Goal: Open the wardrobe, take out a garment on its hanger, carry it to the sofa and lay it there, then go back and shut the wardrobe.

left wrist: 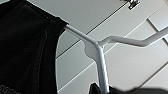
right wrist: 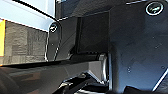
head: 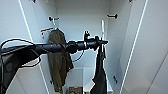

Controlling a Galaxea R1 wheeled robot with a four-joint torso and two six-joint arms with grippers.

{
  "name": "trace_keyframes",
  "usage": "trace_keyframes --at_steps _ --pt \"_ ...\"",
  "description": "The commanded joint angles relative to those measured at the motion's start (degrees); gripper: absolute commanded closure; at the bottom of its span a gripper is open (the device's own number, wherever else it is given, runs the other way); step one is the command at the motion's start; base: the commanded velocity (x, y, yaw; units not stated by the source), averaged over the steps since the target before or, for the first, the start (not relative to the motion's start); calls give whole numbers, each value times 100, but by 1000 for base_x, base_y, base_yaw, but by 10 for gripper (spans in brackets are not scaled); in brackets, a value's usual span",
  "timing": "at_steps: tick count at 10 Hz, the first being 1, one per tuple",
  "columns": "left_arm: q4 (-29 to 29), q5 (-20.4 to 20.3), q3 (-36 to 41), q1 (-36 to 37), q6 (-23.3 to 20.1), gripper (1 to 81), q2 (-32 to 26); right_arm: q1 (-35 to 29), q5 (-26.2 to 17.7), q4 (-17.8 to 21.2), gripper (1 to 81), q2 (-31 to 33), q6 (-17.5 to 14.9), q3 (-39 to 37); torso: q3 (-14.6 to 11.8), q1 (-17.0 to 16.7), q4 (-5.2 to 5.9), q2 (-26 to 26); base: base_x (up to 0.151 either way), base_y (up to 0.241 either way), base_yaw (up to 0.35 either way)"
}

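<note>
We looked straight into the wardrobe (head: 82, 17), both doors swung wide so that their white panels framed the head view on either side. Our left arm reached in from the left, its left gripper (head: 103, 42) clamped on the hanger (head: 102, 27) just below the hook. The white stem rose above the gripper, its top hard to make out against the pale back wall, so we could not tell whether the hook was still on anything. The garment (head: 100, 72) hung down from the hanger in a dark, narrow drape, cut off by the lower edge of the picture.

To the left, an olive-brown jacket (head: 58, 62) hung from a dark rail bracket (head: 53, 18), partly crossed by our arm. A matching bracket (head: 112, 16) sat on the right wall.

In the left wrist view, the hanger's neck (left wrist: 100, 62) and one arm stood out white against the wardrobe panels, while the other arm vanished under the black fabric (left wrist: 25, 50). The fingers themselves were barely a dark blur at the edge.

The right wrist view showed dark robot parts and a strip of grey floor (right wrist: 22, 42); of the right gripper we could not tell whether it was open or closed.
</note>
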State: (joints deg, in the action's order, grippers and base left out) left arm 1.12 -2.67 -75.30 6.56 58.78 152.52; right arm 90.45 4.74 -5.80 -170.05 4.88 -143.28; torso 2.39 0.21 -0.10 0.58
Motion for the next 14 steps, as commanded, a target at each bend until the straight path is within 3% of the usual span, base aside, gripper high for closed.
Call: trace_keyframes --at_steps 1,14 --pt "116 -304 6 966 -68 811 -10 -207 -290 9 10 -23 -31 55 0 0 0 0 -138 0 0" --pt "275 -296 253 711 -69 811 -388 -172 -290 27 10 -23 -31 46 -2 -7 0 2 -148 0 0"
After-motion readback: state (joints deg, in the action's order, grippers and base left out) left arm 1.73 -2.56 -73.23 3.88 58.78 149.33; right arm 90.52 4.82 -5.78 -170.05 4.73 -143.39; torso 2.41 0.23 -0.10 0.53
